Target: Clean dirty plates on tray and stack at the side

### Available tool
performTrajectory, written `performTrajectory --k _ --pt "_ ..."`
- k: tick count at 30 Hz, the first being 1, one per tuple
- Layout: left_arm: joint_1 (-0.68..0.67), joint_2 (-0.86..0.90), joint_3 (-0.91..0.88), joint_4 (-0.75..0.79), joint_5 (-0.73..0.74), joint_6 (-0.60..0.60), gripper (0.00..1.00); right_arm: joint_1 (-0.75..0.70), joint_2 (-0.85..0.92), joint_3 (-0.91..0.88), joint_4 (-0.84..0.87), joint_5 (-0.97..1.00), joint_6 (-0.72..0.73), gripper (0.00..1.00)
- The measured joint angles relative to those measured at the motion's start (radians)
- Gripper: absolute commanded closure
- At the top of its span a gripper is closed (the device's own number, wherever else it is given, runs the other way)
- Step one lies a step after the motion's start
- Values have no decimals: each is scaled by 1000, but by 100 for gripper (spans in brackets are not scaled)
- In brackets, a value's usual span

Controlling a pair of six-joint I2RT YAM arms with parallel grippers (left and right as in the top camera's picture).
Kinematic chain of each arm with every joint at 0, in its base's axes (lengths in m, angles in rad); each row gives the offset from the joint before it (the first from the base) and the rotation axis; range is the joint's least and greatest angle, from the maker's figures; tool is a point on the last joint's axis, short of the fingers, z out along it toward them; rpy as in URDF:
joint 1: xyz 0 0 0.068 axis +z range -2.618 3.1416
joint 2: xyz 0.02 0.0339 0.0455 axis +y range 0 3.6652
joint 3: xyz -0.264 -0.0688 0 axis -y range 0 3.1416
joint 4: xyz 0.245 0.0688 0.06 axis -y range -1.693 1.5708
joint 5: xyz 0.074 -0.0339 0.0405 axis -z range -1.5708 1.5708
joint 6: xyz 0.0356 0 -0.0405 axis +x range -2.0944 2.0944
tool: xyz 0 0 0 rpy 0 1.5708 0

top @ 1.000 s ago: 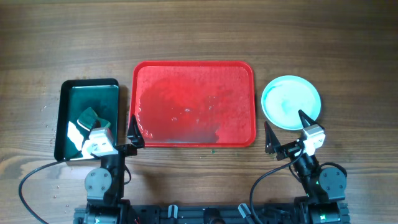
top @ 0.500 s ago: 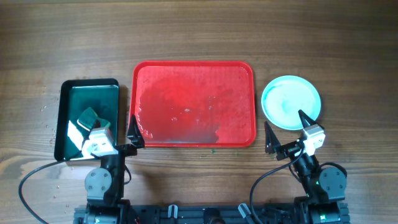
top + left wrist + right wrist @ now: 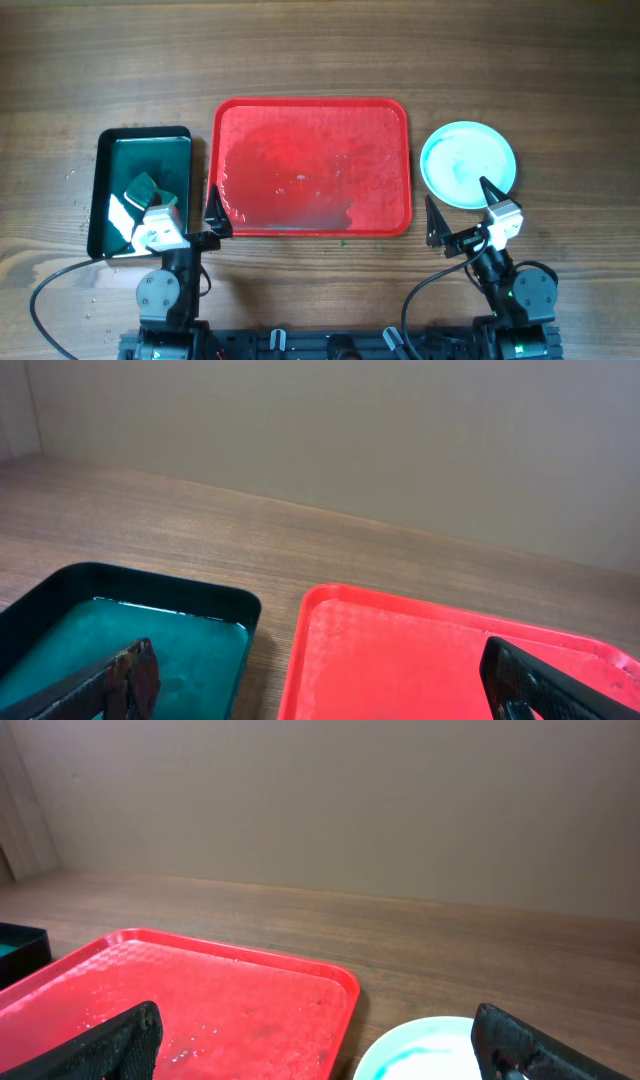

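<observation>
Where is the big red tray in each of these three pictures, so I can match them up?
Overhead: the red tray fills the centre.
Left wrist: the red tray, lower right.
Right wrist: the red tray, lower left.
Shared landmark: the black tray lies just left of it in every view, only a corner showing in the right wrist one.

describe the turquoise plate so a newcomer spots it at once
Find the large red tray in the middle of the wooden table. The plate lies on bare wood just off its right short edge, apart from it. It is the only round thing there, pale turquoise with a whitish centre; the red tray and black tray are rectangular.
</observation>
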Motion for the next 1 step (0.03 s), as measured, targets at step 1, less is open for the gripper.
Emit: performTrajectory --k 1 --pt "0 0 0 0 0 0 0 0 0 0 0 0 0 0"
